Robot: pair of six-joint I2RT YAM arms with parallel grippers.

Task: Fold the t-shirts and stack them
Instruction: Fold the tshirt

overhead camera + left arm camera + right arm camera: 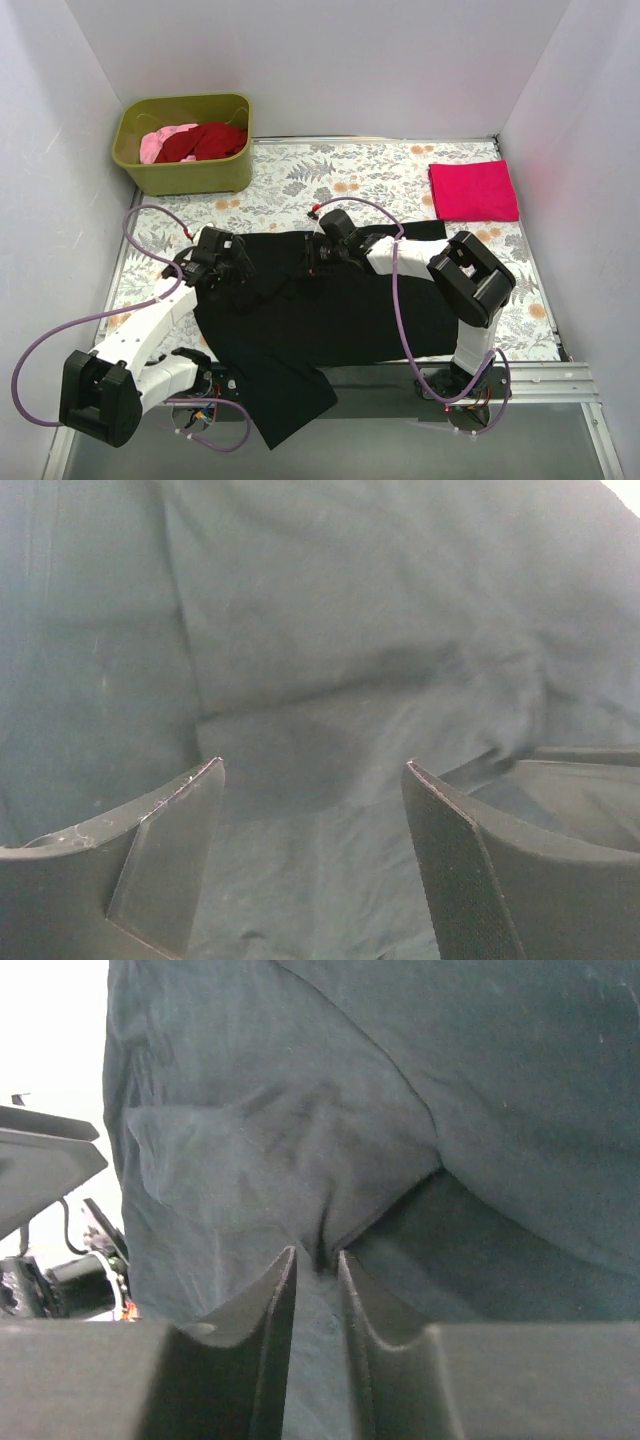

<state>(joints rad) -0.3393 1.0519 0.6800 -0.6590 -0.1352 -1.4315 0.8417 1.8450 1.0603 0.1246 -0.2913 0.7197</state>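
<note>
The black t-shirt (320, 320) lies spread over the near middle of the table, one part hanging over the front edge. My left gripper (243, 268) is open and rests over its left part; the left wrist view shows only black cloth (330, 680) between the spread fingers. My right gripper (312, 258) is slightly open at a fold of the black shirt (320, 1210) near its upper middle. A folded magenta-pink t-shirt (473, 190) lies at the far right. A dark red shirt (205, 142) and a pale pink shirt (160, 143) lie in the tub.
The olive-green tub (185, 170) stands at the far left corner. The floral table cloth (340, 180) covers the table. White walls close in the back and both sides. Purple cables loop beside both arms.
</note>
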